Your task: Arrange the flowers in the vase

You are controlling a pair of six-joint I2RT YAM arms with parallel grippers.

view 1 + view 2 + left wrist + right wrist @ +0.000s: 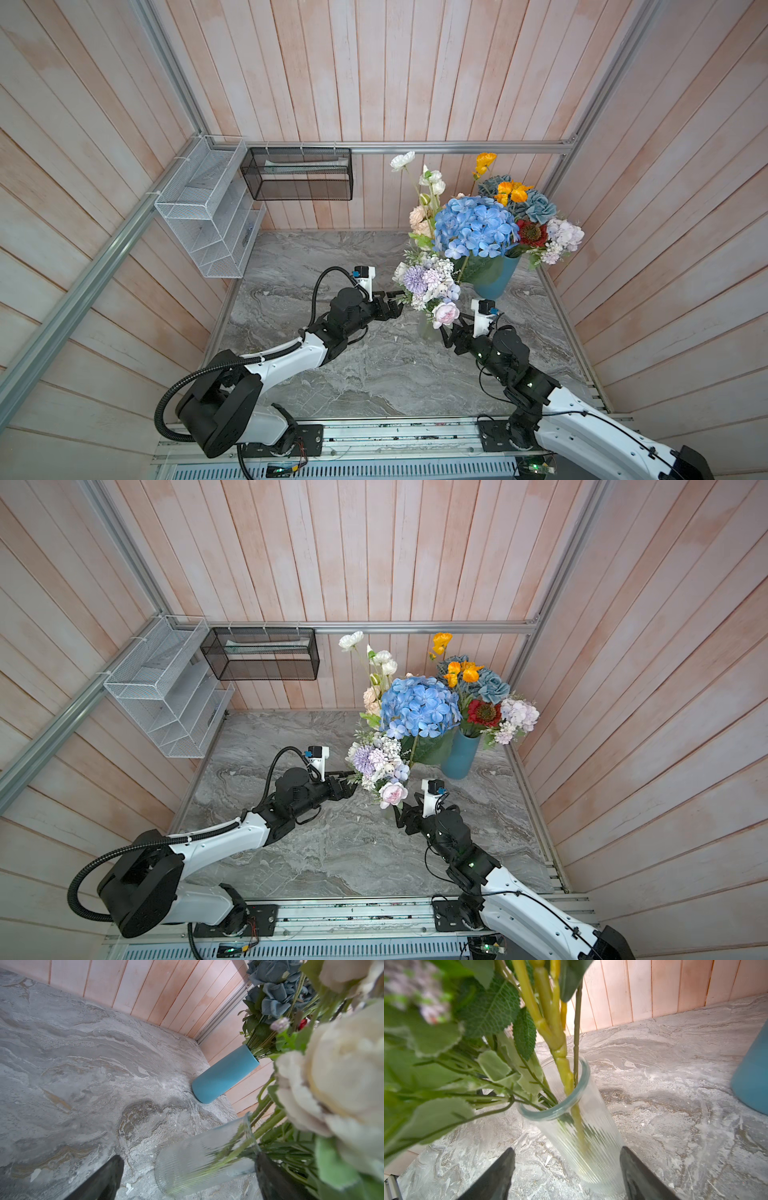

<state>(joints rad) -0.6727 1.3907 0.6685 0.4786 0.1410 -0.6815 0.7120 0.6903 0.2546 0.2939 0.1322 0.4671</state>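
Glass vase (583,1130): clear and ribbed, upright on the marble table (332,374), between the two grippers.
Left gripper (395,304): jaws spread wide, holding nothing, tips just beside the lilac bloom (413,279).
Right gripper (567,1149): jaws parted, just short of the glass vase. Nothing is clamped.
Near flowers: green stems (562,1068) stand inside the glass vase, with lilac, white and pink heads leaning toward the left arm.
Blue hydrangea (476,226): a large head above both vases. Its stem runs down into the glass vase.
Far flowers: dusty-blue roses (276,991), a red daisy (532,233) and orange blooms (513,192) rise from the blue vase (494,279) in the far right corner.
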